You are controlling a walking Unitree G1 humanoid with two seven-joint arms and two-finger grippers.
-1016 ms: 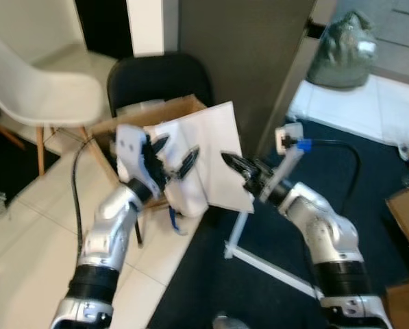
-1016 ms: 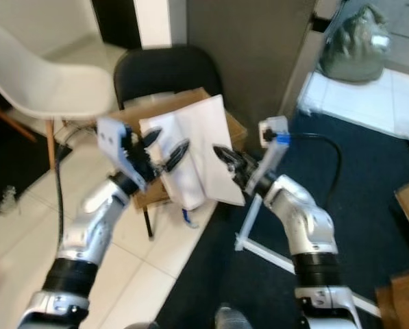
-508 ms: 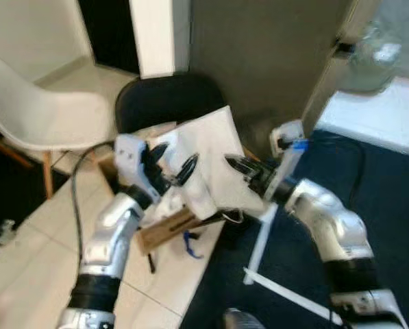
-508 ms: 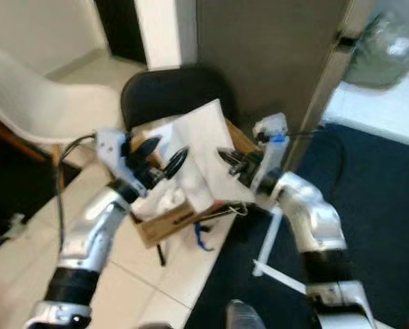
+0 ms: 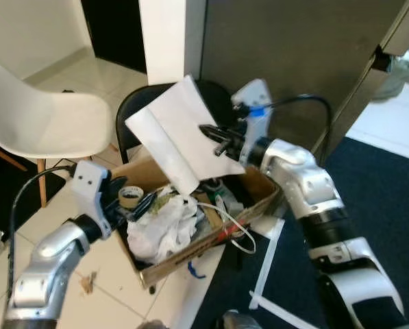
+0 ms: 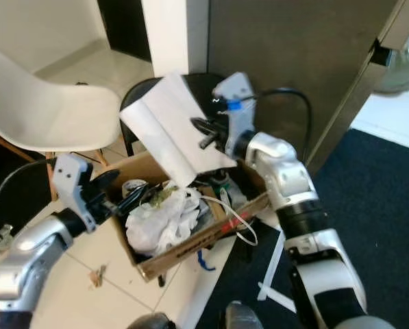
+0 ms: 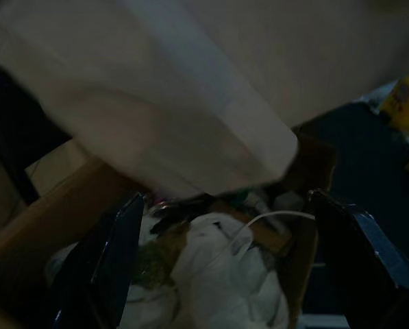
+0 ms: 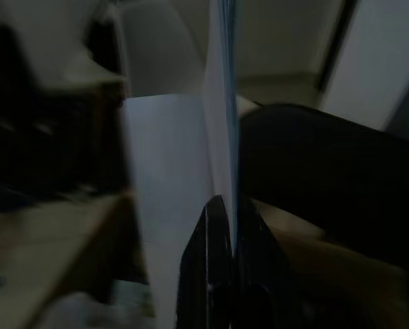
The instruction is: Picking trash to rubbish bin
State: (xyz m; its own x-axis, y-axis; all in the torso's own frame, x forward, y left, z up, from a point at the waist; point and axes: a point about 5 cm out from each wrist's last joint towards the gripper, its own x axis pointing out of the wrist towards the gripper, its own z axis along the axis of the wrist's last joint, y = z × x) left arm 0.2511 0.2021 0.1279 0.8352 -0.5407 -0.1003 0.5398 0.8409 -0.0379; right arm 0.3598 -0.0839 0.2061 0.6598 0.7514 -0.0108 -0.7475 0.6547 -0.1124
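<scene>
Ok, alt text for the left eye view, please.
The right gripper holds a folded white sheet above a trash-filled cardboard box. The open left gripper sits at the box's near-left edge; a white chair stands beside it.

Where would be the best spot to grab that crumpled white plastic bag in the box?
Probably the raised folds at the top of the bag, coming from above. It lies bunched in the open-topped box, so its sides are walled in, while the loose crumpled top offers ridges to pinch. The left gripper sits open beside it; the right gripper holds the paper.
</scene>
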